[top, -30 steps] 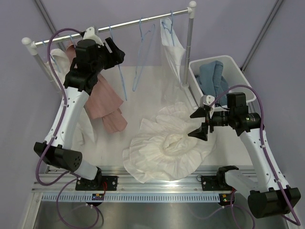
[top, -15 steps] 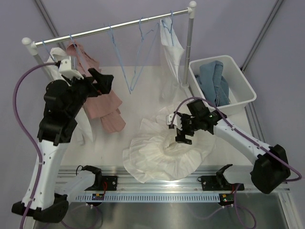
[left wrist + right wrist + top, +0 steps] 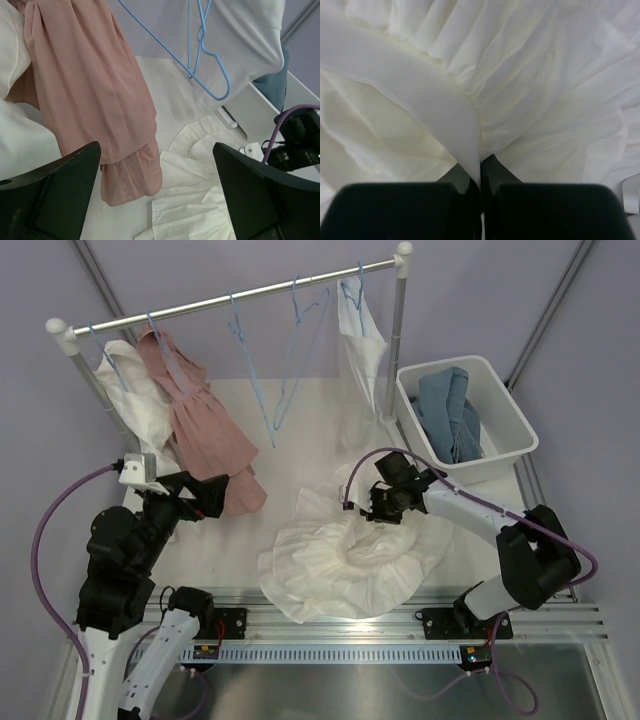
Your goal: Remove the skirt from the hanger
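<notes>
Pinching the waistband point(image 3: 427, 100) between its fingers, our right claw point(image 3: 481, 167) is clenched on the white skirt point(image 3: 335, 565). The skirt lies in a ruffled heap on the desk point(image 3: 300, 430), spreading out beneath this claw and on all sides of it. Our left claw point(image 3: 155, 150) hangs released with its fingers spread wide, grasping nothing, and the skirt sits low and to its right. Just ahead of the left claw, on its left side, we see a pink dress point(image 3: 95, 100) hanging. Farther ahead, blue hangers point(image 3: 210, 75) dangle from the rail point(image 3: 230, 304). Beyond the right claw and off to its right, a white bin point(image 3: 500, 375) holds blue cloth point(image 3: 448, 405).
</notes>
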Controlling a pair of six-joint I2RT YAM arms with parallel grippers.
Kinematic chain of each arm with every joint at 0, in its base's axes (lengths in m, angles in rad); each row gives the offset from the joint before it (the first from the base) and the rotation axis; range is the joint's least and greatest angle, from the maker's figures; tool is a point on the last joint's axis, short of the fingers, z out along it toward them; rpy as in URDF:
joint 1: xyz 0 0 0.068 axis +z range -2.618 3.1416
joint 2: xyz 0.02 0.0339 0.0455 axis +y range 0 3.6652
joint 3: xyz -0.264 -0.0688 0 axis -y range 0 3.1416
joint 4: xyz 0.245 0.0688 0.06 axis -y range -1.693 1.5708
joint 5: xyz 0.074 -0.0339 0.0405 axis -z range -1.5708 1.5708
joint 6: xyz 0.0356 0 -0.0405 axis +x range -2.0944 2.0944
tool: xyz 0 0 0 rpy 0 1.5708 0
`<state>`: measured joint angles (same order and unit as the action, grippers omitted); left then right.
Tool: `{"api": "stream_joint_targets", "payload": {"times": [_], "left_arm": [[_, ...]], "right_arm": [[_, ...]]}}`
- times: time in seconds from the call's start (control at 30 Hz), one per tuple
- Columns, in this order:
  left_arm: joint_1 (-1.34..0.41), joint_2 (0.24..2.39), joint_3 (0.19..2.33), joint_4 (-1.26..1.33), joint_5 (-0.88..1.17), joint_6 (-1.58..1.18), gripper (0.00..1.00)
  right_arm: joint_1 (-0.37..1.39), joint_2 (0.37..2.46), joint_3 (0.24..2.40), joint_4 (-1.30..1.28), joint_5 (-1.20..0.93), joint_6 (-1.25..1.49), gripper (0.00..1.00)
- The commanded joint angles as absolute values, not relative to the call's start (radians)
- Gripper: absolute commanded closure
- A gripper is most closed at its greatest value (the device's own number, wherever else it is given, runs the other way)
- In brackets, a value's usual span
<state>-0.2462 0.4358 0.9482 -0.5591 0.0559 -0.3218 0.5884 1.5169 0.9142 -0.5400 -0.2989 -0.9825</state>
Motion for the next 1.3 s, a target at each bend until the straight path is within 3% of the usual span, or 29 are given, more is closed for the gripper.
{"api": "stream_joint_targets", "payload": {"times": [0.0,0.13,0.3,0.47,0.67,0.9,1.1,1.27], "left_arm": [[-0.242,0.373,0.910,-0.525,0.106,-0.342,0.01],[-0.242,0.328,0.893,-0.520,0.113,-0.362,0.01],[-0.242,0.318,0.896,-0.505,0.118,-0.370,0.01],[-0.242,0.331,0.903,-0.495,0.121,-0.377,0.01],[-0.244,0.344,0.920,-0.494,0.136,-0.377,0.01],[-0.244,0.342,0.933,-0.502,0.158,-0.382,0.01],[-0.244,0.331,0.919,-0.499,0.160,-0.393,0.01],[-0.242,0.333,0.910,-0.495,0.166,-0.396,0.01]], "right_arm": [[0.589,1.361,1.009,-0.638,-0.449,-0.940,1.00],[0.502,1.229,1.173,-0.849,-0.636,-0.919,1.00],[0.243,1.183,1.507,-1.078,-0.852,-0.933,1.00],[0.031,1.224,1.844,-1.101,-0.907,-0.781,1.00],[-0.193,1.369,2.170,-0.817,-0.715,-0.332,1.00],[-0.258,1.741,2.736,-0.686,-0.295,-0.158,1.00],[-0.258,1.735,2.536,-0.336,-0.297,-0.083,1.00],[-0.245,1.831,2.533,-0.374,-0.347,-0.006,1.00]]}}
